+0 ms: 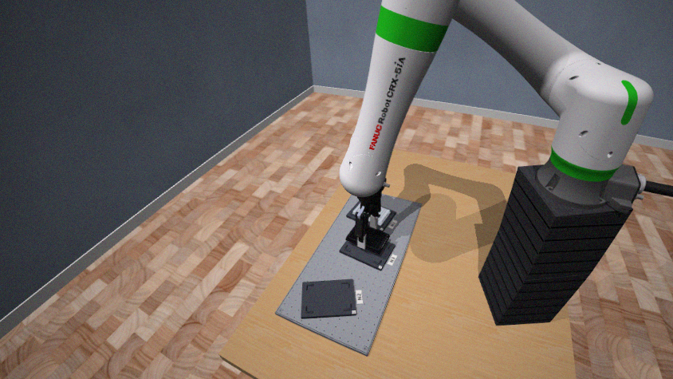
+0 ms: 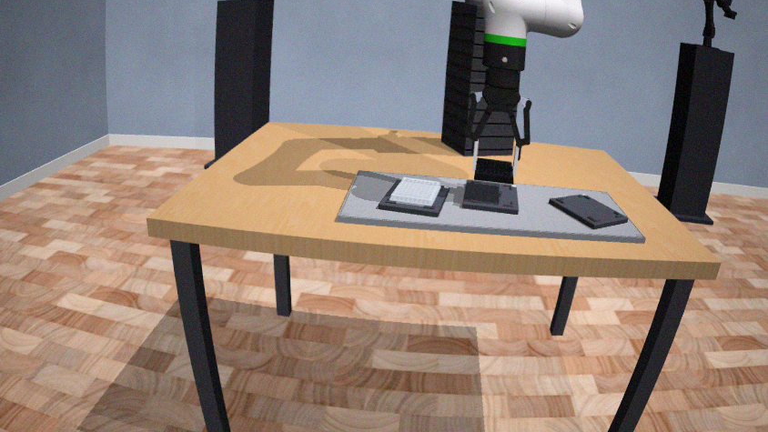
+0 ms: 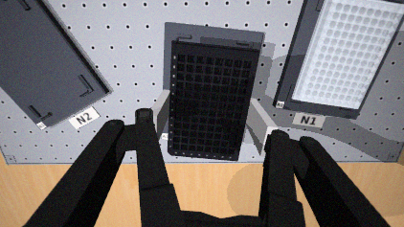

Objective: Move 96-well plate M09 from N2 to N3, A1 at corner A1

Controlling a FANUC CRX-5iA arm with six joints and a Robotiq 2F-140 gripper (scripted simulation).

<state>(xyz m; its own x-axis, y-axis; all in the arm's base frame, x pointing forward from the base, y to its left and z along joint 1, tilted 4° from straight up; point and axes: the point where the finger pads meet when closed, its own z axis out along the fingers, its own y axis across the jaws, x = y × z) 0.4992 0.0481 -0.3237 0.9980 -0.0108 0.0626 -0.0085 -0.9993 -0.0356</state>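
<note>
A light wooden table (image 2: 294,235) on dark legs stands on a parquet floor (image 2: 85,303) between blue-grey walls, and a grey perforated deck plate (image 1: 382,305) lies along the table top. In the exterior view, two tall black pedestals carrying small dark fixtures stand behind the table at about 10 o'clock (image 2: 243,65) and 2 o'clock (image 2: 699,121), and the arm's own black ribbed pedestal (image 1: 545,255) sits on the table's far side. The gripper (image 3: 211,139) is clamped on the dark 96-well plate M09 (image 3: 211,103), its pads pressing the plate's two long sides, and holds it level in the air directly over the middle nest, the landing nest N3 (image 2: 491,197), clear of the nest's surface. In the wrist view the plate nest N2 (image 3: 43,70) lies at 10 o'clock from the held plate, bare and turned at an angle, while the plate nest N1 (image 3: 306,46) at 2 o'clock carries the white 96-well plate M06 (image 3: 347,51). Nothing stands between the held plate and the nest beneath it. White deck labels read "N2" (image 3: 84,117) and "N1" (image 3: 307,120); the N3 label is hidden in the wrist view and too small to read in the others. The arm's forearm reads "FANUC Robot CRX-5iA" (image 1: 387,104).
</note>
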